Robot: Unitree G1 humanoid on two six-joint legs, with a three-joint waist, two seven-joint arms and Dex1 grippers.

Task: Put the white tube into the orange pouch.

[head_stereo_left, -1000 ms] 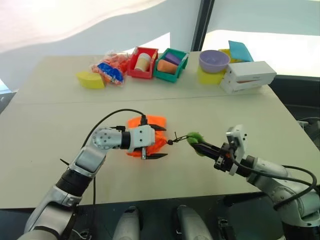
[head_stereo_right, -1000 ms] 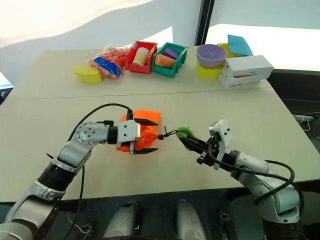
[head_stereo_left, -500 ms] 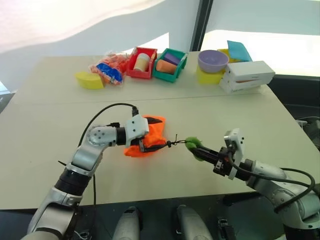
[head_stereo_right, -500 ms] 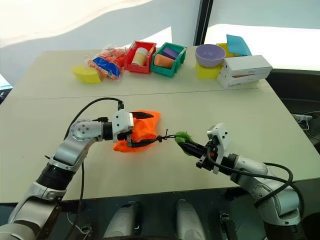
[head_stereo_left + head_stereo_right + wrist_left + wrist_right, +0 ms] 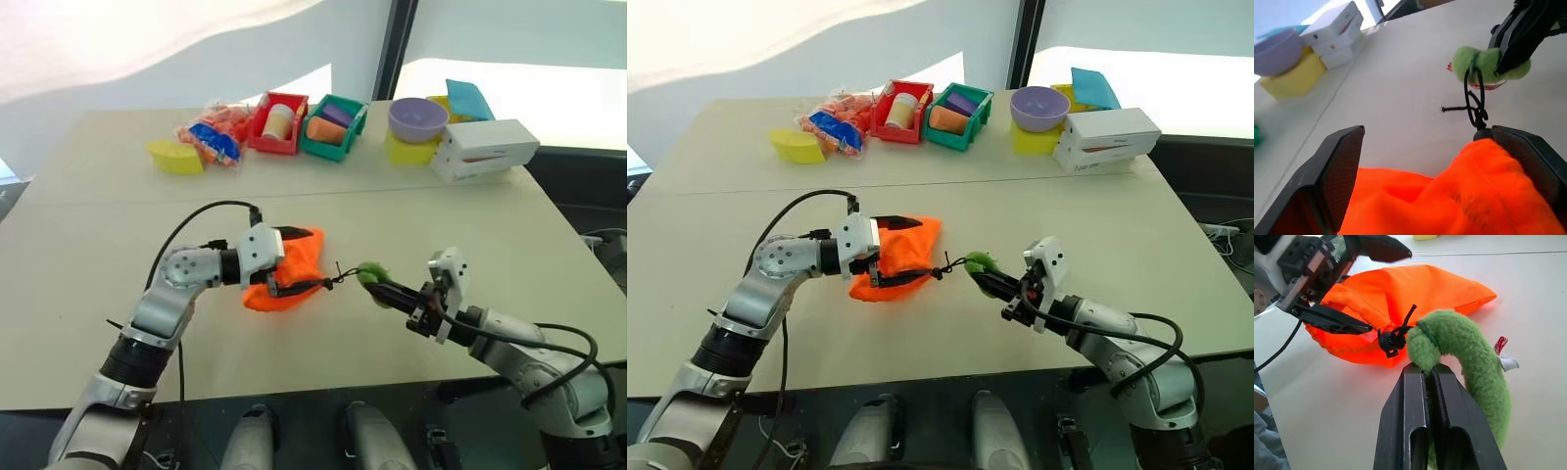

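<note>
The orange pouch [image 5: 291, 275] lies mid-bench [image 5: 88, 245], between the left gripper [image 5: 290, 262]'s wide-spread fingers [image 5: 1337, 171]. Just right of the pouch, the right gripper [image 5: 1426, 377]'s fingers are closed on the green ring [image 5: 1464, 367] tied to its cord [image 5: 1473, 100]. No writing is legible anywhere.

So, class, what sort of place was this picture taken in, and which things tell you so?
Probably a lab or test room set up for robot practice: a plain table by a bright window, small sorting bins and a purple bowl among mixed props along its far edge, and an orange pouch being handled.
</note>
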